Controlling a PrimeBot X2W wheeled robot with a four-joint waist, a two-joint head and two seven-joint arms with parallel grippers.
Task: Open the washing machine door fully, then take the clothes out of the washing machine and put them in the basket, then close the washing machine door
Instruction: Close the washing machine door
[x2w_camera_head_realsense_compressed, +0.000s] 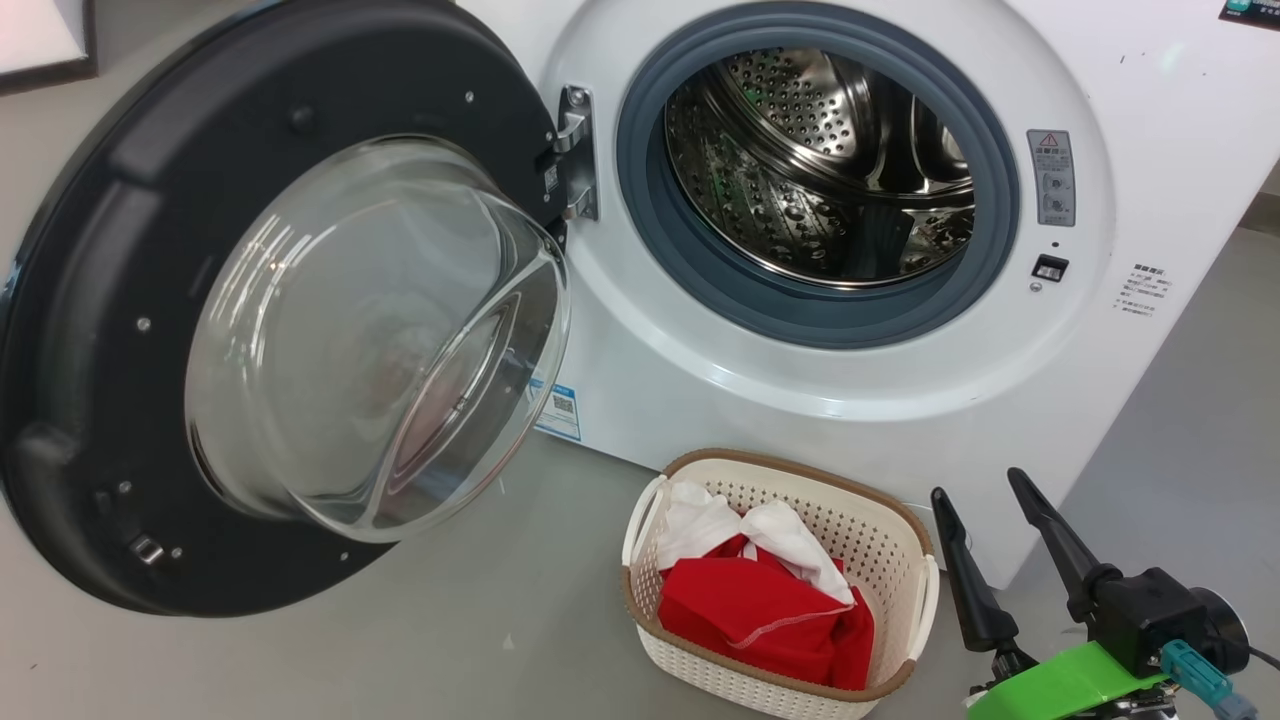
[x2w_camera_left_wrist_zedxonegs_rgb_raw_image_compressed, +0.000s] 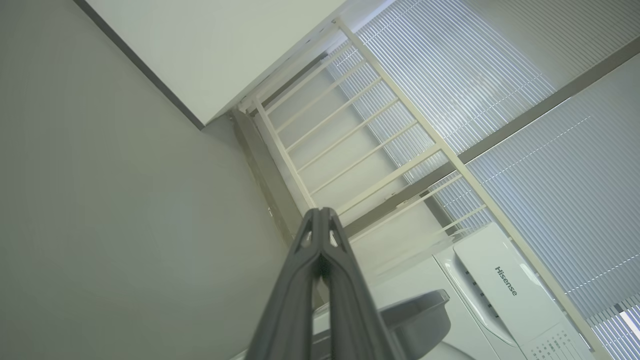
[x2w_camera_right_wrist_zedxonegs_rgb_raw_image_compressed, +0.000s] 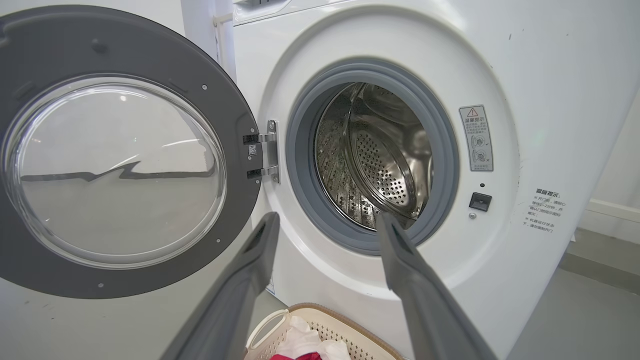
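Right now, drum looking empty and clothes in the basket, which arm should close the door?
Probably left. The right gripper is open, facing the washing machine with the washing machine door in its view; the left gripper is shut, on the side the door is open to.

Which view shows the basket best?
Head view: nearly all of the basket, with red and white clothes inside. Right wrist view catches just its top corner at the bottom edge. Left wrist view faces a rack.
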